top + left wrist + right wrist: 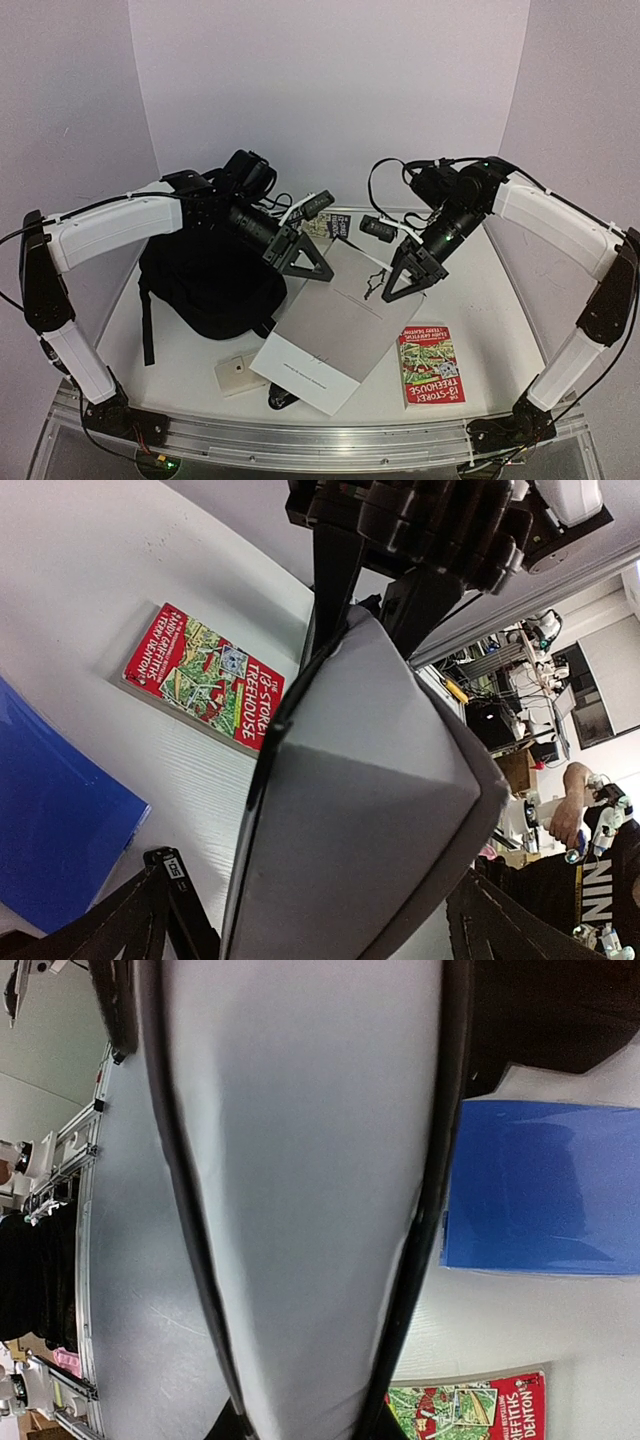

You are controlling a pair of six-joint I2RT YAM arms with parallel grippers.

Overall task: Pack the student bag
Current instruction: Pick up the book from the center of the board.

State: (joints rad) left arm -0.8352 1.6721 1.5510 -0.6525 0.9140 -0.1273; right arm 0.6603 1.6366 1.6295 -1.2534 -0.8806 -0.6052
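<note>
The student bag [205, 285], a black soft backpack, lies at the left of the table, and its dark fabric shows in the right wrist view's top corner [540, 1010]. A large grey-white folder [330, 330] with black edges hangs tilted over the table's middle. My right gripper [408, 280] is shut on the folder's right edge; up close the folder [300, 1180] fills the view between the fingers. My left gripper [306, 272] is open at the folder's upper left corner, beside the bag. Its fingers [165, 905] stand wide on either side of the folder [360, 810], around it but apart from it.
A red paperback [432, 364] lies at the front right. A blue folder [540, 1185] lies flat under the raised one. A small beige card [238, 374] and a dark object [282, 400] sit near the front. Another book [335, 225] and a small black item [378, 228] lie at the back.
</note>
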